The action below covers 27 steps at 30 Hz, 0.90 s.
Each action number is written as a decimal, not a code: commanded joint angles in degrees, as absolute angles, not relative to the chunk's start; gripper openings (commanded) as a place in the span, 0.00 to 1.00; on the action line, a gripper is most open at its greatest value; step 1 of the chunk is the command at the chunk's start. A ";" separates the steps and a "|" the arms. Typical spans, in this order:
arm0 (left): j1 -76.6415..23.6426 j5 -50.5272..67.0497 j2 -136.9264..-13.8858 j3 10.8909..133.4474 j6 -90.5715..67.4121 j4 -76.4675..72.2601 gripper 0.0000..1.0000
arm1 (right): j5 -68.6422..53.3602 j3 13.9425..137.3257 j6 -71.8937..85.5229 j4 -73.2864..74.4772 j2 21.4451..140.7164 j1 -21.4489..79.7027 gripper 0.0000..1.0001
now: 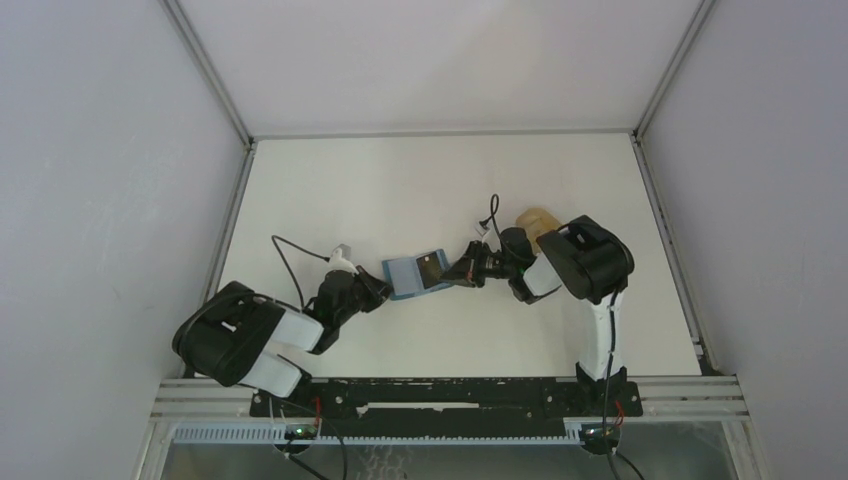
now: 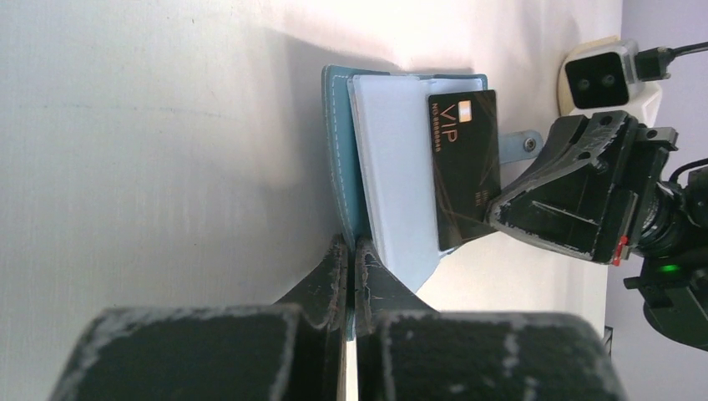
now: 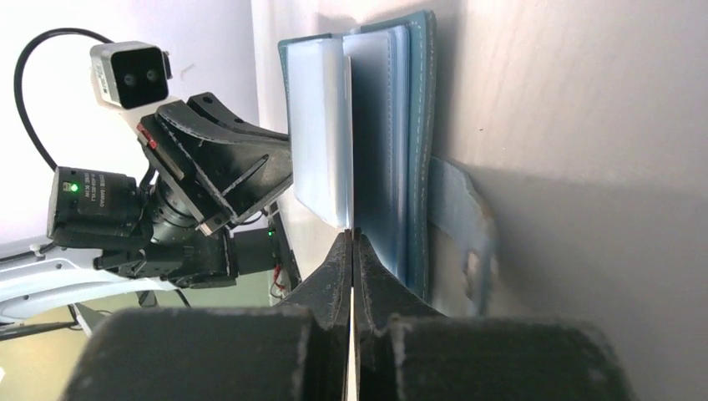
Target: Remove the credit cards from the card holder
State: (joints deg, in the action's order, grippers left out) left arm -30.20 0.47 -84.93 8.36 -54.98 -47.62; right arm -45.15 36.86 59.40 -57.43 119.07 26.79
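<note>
The teal card holder (image 1: 415, 272) lies open mid-table, its clear inner sleeves fanned out (image 2: 392, 167). My left gripper (image 2: 351, 244) is shut on the edge of its teal cover (image 2: 341, 159). A black credit card (image 2: 464, 163) marked VIP sticks partly out of a sleeve. My right gripper (image 3: 351, 238) is shut on that card's end, and the card shows edge-on (image 3: 351, 142) in the right wrist view. From above, the left gripper (image 1: 383, 287) and right gripper (image 1: 458, 272) face each other across the holder. A pale tan rounded thing shows behind the right arm.
The holder's snap tab (image 3: 461, 225) hangs loose towards the right gripper. White walls enclose the table on the left (image 1: 120, 200), back (image 1: 440, 60) and right (image 1: 760, 200). The arm bases sit on the rail at the near edge (image 1: 440, 395).
</note>
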 commanded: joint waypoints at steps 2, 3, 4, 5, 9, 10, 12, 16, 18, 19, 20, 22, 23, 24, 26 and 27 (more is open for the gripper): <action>-30.06 1.16 -85.59 5.36 -50.10 -30.46 0.00 | -45.18 35.26 53.76 -53.98 113.03 24.30 0.00; -30.06 1.06 -85.21 5.41 -50.05 -30.02 0.00 | -45.18 34.91 53.11 -52.59 111.97 24.00 0.00; -30.06 1.02 -84.68 5.44 -49.93 -29.43 0.00 | -45.18 34.67 52.20 -51.01 110.67 23.70 0.00; -30.05 0.97 -84.05 5.45 -49.86 -28.88 0.00 | -45.05 34.56 51.11 -48.94 109.22 23.34 0.00; -30.03 0.36 -81.33 5.45 -49.28 -26.62 0.00 | -42.84 34.54 44.61 -38.42 100.45 22.61 0.00; -29.93 0.21 -80.77 5.47 -49.14 -25.98 0.00 | -42.09 34.54 43.29 -35.95 98.32 22.37 0.00; -29.98 0.18 -79.49 5.66 -49.03 -24.79 0.00 | -40.24 34.54 41.30 -31.76 93.69 21.65 0.00; -29.96 0.18 -76.73 6.04 -48.75 -22.70 0.00 | -36.68 34.21 39.89 -25.59 84.97 18.98 0.00; -29.96 0.18 -75.53 6.36 -48.69 -21.48 0.00 | -34.83 33.66 40.36 -23.36 80.87 17.18 0.00; -29.97 0.18 -74.90 6.56 -48.69 -20.72 0.00 | -33.84 33.46 40.62 -21.54 78.72 15.92 0.00; -29.95 0.18 -74.16 6.65 -48.69 -20.16 0.00 | -32.97 33.22 40.64 -20.07 75.99 15.07 0.00; -29.96 0.18 -72.67 6.78 -48.44 -18.94 0.00 | -30.80 32.88 40.22 -17.08 71.89 13.37 0.00; -29.97 -1.05 -71.95 6.92 -48.24 -18.21 0.00 | -29.82 32.61 40.17 -15.57 69.89 12.53 0.00; -29.97 -1.56 -71.30 7.12 -48.11 -17.44 0.00 | -28.68 32.18 40.28 -14.32 67.66 11.61 0.00; -29.97 -1.92 -69.74 7.47 -47.88 -15.96 0.00 | -26.73 30.88 41.37 -12.28 63.40 9.48 0.00; -29.95 -1.93 -69.09 7.67 -47.90 -15.39 0.00 | -25.96 30.44 41.69 -10.93 61.40 8.36 0.00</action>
